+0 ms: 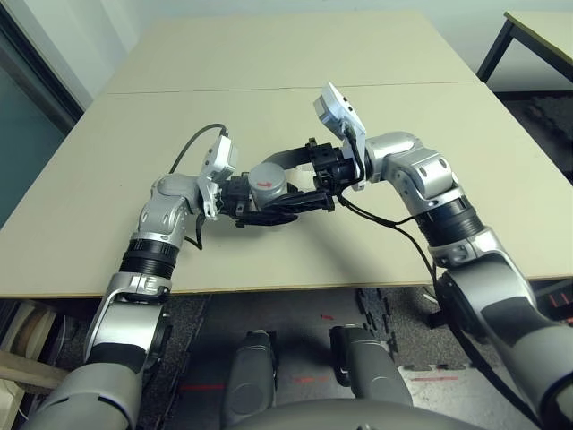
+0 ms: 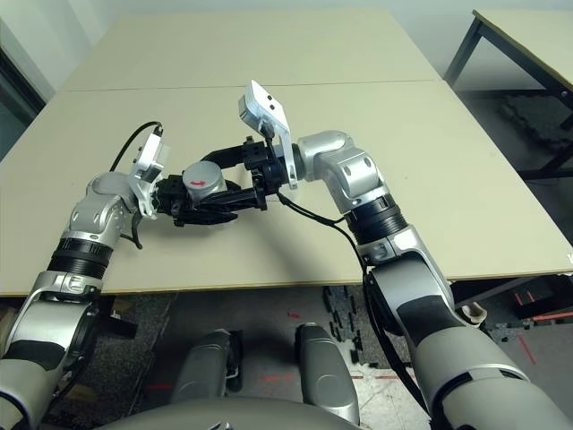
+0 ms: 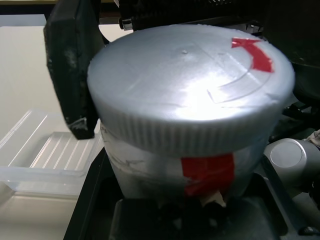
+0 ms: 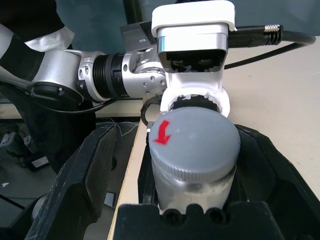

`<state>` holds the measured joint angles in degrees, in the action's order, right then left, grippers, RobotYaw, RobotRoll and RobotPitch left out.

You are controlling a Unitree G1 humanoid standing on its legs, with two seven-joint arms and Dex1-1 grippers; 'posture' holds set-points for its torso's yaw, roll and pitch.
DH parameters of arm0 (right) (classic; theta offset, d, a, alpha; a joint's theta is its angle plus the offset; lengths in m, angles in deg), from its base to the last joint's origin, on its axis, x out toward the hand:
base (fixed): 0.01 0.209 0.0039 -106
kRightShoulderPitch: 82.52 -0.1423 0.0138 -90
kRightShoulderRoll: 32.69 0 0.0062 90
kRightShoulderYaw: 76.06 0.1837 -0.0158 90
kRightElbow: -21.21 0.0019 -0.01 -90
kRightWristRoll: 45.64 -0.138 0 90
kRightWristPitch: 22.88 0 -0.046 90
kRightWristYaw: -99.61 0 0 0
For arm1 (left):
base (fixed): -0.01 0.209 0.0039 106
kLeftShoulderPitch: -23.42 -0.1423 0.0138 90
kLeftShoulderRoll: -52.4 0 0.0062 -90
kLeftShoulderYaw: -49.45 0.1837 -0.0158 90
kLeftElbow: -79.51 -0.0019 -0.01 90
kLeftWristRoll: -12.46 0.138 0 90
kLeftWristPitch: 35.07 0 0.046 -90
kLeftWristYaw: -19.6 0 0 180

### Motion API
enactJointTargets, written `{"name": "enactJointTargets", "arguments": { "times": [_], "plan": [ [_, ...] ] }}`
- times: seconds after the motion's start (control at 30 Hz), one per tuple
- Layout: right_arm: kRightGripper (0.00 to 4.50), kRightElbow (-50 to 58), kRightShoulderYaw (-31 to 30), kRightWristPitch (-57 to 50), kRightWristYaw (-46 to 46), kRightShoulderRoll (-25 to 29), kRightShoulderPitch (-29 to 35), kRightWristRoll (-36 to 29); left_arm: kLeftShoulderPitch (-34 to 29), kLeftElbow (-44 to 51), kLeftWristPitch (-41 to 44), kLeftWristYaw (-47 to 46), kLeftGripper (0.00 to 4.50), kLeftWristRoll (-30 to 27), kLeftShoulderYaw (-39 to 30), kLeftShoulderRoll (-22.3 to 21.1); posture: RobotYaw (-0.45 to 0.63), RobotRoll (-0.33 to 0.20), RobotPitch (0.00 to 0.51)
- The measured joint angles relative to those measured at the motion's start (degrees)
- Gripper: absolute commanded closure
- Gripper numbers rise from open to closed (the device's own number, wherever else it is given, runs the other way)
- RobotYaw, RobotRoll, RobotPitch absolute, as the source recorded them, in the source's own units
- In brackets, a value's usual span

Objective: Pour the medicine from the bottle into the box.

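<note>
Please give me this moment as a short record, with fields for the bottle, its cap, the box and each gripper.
bottle: silver-grey, red label, held above the table between the two grippers
cap: grey, red arrow on top, on the bottle
box: clear plastic, on the table beside the bottle
left gripper: shut on the bottle's body
right gripper: fingers on both sides of the cap, open, not gripping it
table: beige

My two head eyes look forward and down over my forearms at the table (image 1: 107, 179). Each wrist camera sits very close to the bottle (image 3: 190, 110), viewing its cap from opposite sides, so all views share it.
</note>
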<state>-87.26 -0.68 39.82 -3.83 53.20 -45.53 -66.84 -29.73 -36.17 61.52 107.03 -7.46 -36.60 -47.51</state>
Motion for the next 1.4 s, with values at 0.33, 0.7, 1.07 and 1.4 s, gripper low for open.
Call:
{"name": "enactJointTargets", "arguments": {
  "times": [0.33,0.7,1.07,1.4],
  "plan": [
    [0.00,-2.6,-0.2,2.0,-3.8,-4.7,-2.0,1.2,-0.2,0.0,0.3,-1.2,1.82,0.0,0.6,0.2,-0.06,0.000,0.099],
    [0.00,-9.2,0.2,5.6,-5.8,-2.9,-3.1,2.5,-1.2,0.0,0.7,-2.2,1.83,0.0,0.8,0.1,-0.06,0.000,0.094],
    [0.00,-7.5,1.5,6.6,-4.2,3.0,-1.0,1.0,-0.9,-0.6,1.0,-4.1,1.83,0.1,0.8,-0.1,-0.08,0.000,0.089],
    [0.00,-6.3,6.6,4.2,-5.2,13.4,2.0,1.4,1.2,-3.2,-1.4,-1.7,1.82,0.1,1.0,-0.6,-0.10,0.000,0.078]
  ]
}}
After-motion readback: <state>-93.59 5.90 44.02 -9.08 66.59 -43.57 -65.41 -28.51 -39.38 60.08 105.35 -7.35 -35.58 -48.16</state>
